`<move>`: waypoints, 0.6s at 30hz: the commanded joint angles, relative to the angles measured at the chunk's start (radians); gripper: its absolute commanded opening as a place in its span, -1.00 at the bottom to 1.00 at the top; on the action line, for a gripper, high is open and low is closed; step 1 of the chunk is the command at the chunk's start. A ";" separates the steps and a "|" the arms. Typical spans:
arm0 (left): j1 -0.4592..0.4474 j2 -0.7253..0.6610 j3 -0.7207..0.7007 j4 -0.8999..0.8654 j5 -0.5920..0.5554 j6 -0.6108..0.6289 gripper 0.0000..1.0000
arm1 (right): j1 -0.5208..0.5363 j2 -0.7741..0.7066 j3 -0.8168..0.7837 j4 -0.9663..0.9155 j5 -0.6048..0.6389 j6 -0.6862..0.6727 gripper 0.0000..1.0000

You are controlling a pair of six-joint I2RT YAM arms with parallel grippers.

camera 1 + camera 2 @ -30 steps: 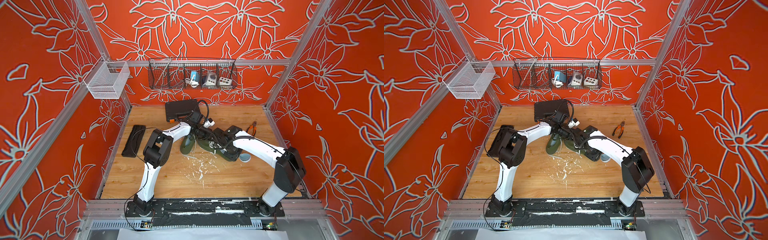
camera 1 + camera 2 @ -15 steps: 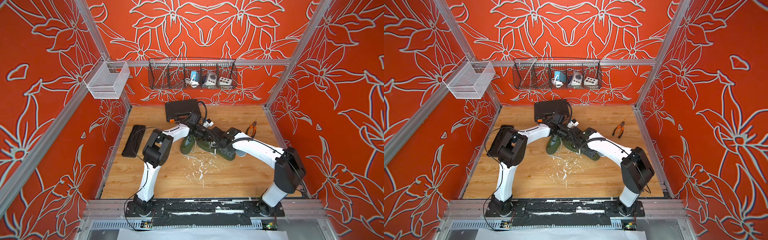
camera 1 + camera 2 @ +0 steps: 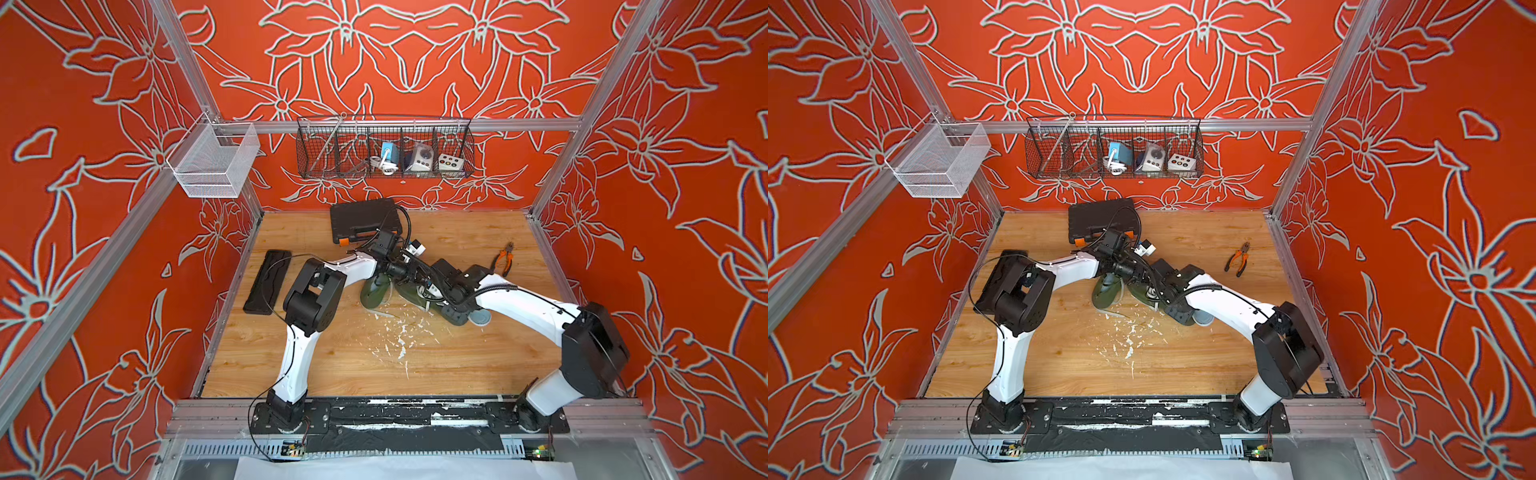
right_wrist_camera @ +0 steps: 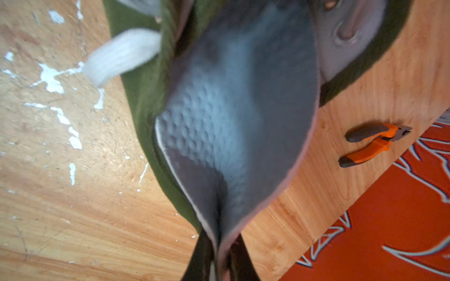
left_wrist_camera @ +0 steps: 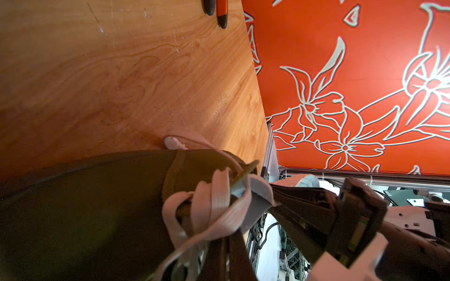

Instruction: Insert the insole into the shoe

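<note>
Here the right tool pinches the grey insole to feed it into the olive shoe; the left tool, clenched among the laces, likely steadies it.

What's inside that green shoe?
A grey insole is partly in the green shoe, with its near end pinched by the right pincer. How far it reaches inside is hidden by the shoe itself.
</note>
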 commanded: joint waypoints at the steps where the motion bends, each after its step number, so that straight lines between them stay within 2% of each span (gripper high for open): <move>1: 0.000 -0.054 -0.001 0.073 0.077 -0.033 -1.00 | -0.023 -0.066 -0.053 0.131 -0.064 -0.042 -1.00; 5: -0.001 -0.051 -0.002 0.076 0.076 -0.039 -1.00 | -0.032 -0.057 -0.028 0.113 -0.094 -0.060 -1.00; 13: -0.002 -0.057 -0.028 0.104 0.072 -0.063 -1.00 | -0.051 0.089 0.093 0.065 -0.192 -0.005 -1.00; 18: -0.002 -0.058 -0.035 0.124 0.074 -0.079 -1.00 | -0.090 0.067 0.078 0.096 -0.269 0.014 -1.00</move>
